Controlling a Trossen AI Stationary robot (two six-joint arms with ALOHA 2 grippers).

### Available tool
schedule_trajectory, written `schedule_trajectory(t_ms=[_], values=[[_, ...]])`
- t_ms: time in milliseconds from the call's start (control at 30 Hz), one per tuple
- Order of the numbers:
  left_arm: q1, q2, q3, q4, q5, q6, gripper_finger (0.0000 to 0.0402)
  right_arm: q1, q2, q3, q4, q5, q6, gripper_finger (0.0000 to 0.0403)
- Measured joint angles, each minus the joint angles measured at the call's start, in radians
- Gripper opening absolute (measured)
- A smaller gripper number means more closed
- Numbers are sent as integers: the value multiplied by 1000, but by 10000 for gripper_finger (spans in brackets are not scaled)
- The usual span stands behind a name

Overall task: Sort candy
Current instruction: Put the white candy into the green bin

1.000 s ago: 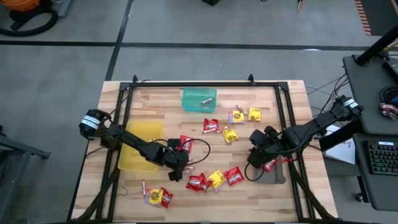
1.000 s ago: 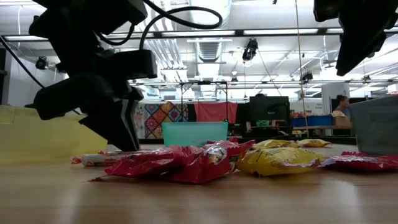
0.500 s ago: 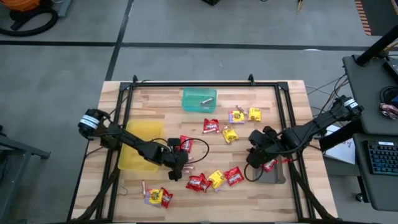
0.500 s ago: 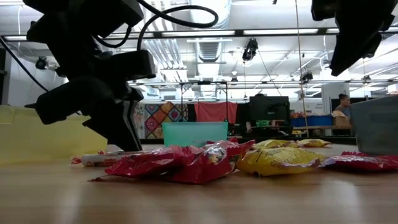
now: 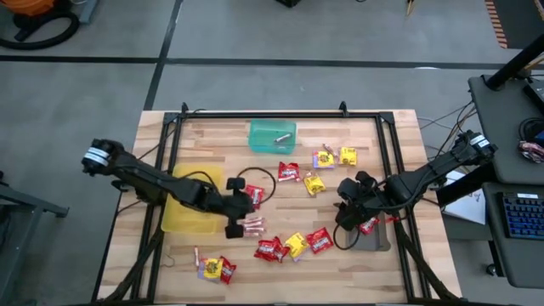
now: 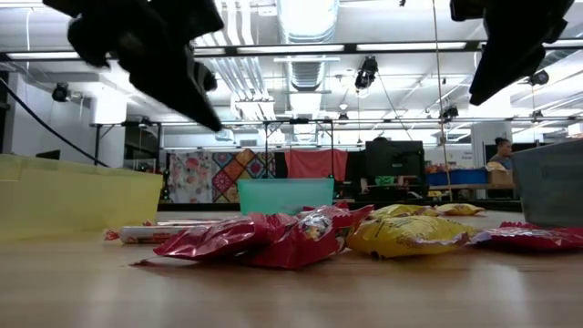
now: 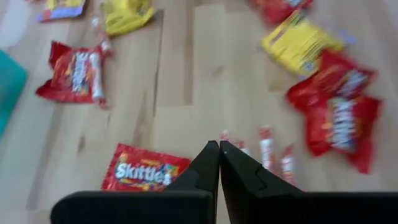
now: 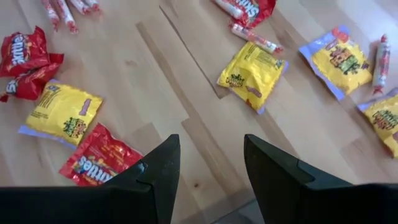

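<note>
Candy lies scattered on the wooden table: red packets (image 5: 289, 172), yellow packets (image 5: 314, 184) and thin pinkish rolls (image 5: 253, 225). My left gripper (image 7: 219, 144) hangs shut above the table's middle, beside the rolls (image 7: 267, 146) and over a red Skittles packet (image 7: 146, 174); nothing shows between its fingers. My right gripper (image 8: 211, 146) stands open, raised over the right part of the table, with a yellow packet (image 8: 252, 74) and a red packet (image 8: 96, 155) on the wood below it. In the high view my left gripper (image 5: 231, 229) is next to the yellow tray and my right gripper (image 5: 342, 221) next to the grey tray.
A yellow tray (image 5: 189, 202) stands at the left, a green tray (image 5: 272, 136) at the far middle with one small piece in it, and a grey tray (image 5: 374, 240) at the right. More packets (image 5: 217, 269) lie near the front edge. A black frame (image 5: 255, 113) rims the table.
My left gripper has risen from the table by the pinkish rolls, mostly in the last half second, and has drawn back a little toward the yellow tray. The rolls stay on the wood. My right gripper has kept its place.
</note>
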Motion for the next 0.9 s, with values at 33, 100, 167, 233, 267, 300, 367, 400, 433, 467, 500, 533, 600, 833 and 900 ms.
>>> schedule_trajectory(t_ms=[33,100,167,233,267,300,367,400,433,467,500,533,600,833,900], values=[[2,-9,-2,1,16,-1,1,0,0,-1,3,1,-3,168],[2,-11,-13,-4,22,2,1,0,0,-3,8,1,-13,168],[2,5,-22,0,41,3,1,0,0,-6,15,2,-17,169],[2,37,-35,30,46,-15,0,0,0,-13,18,9,-19,168],[2,56,-43,43,47,-26,0,0,0,-19,25,10,-21,168],[2,77,-51,52,47,-35,0,0,0,-26,39,10,-26,168],[2,111,-61,69,47,-47,1,0,0,-41,60,10,-29,169],[2,127,-62,83,49,-52,5,0,0,-49,68,10,-29,169],[2,142,-62,95,53,-57,9,0,0,-57,72,9,-29,168],[2,158,-63,100,61,-62,15,0,0,-66,79,8,-28,168],[2,173,-63,105,69,-65,23,0,0,-74,87,3,-28,168],[2,187,-62,109,70,-67,31,0,0,-80,93,0,-25,169],[2,205,-53,110,72,-69,50,0,0,-87,93,-2,-14,169],[2,242,-47,118,72,-98,115,0,0,-92,93,-3,2,168],[2,253,-47,118,72,-99,125,0,0,-92,93,-3,2,169]])
